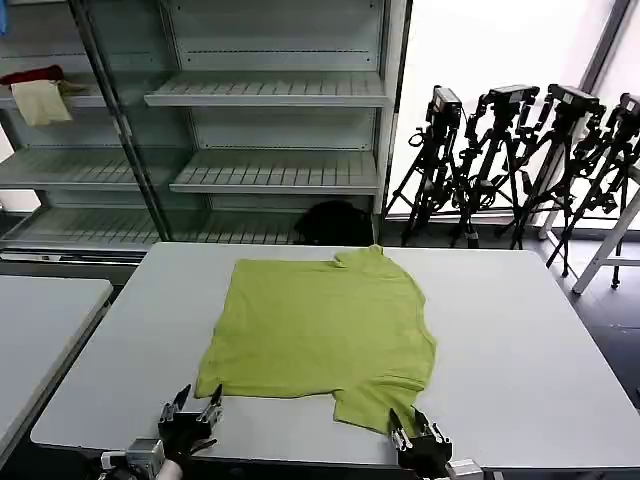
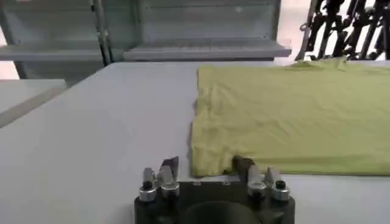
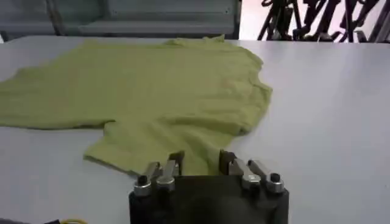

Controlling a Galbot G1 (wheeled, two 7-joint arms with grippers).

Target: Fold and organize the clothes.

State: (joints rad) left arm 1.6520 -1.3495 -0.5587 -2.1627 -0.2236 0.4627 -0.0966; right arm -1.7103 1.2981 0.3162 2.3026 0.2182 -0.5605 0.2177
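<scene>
The clothes are one lime-green T-shirt (image 1: 320,330) lying flat on the grey table (image 1: 510,340), collar toward the right and one sleeve pointing at the near edge. My left gripper (image 1: 195,405) stands open at the shirt's near left corner. In the left wrist view that corner of the T-shirt (image 2: 292,115) lies just ahead of the left gripper (image 2: 206,163), between its spread fingers. My right gripper (image 1: 410,425) is open at the tip of the near sleeve. The right wrist view has the T-shirt (image 3: 152,91) sleeve edge right in front of the right gripper (image 3: 202,157).
A second grey table (image 1: 40,320) stands to the left. Metal shelves (image 1: 270,95) rise behind, with a beige cloth (image 1: 40,100) and a dark red cloth (image 1: 30,75) on one. Black tripods (image 1: 520,160) crowd the back right. A dark object (image 1: 335,222) sits beyond the table.
</scene>
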